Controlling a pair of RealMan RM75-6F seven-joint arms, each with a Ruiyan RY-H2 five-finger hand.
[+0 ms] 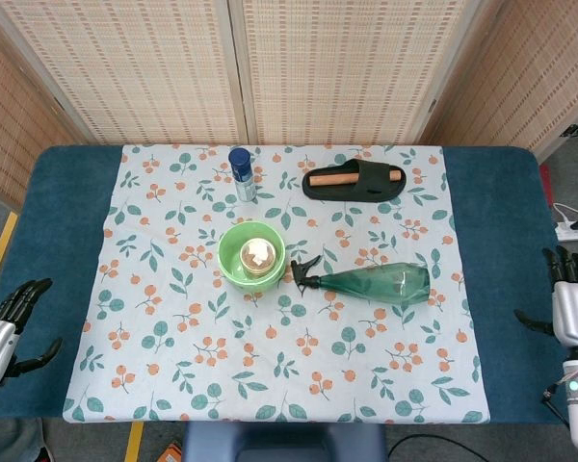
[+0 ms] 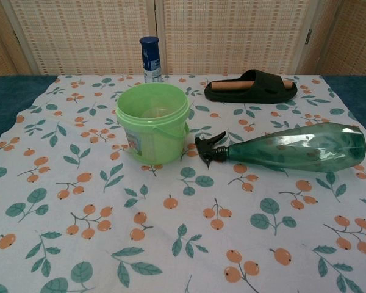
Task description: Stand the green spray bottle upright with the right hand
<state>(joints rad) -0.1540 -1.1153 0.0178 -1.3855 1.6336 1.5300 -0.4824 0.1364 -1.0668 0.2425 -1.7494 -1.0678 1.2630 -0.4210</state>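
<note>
Our right hand (image 1: 573, 306) sits spread and empty at 3 o'clock; green spray bottle (image 1: 374, 282) lies flat, could roll into the bucket (image 1: 251, 255) if we nudge it.

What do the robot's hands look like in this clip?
Both the left hand and right hand have black fingers on a silver-grey metallic palm. Below the right hand sits a white wrist section with a small green light. Only the head view shows them.

Blue table (image 1: 63, 212), floral cloth (image 1: 173, 327) spread on top.
</note>
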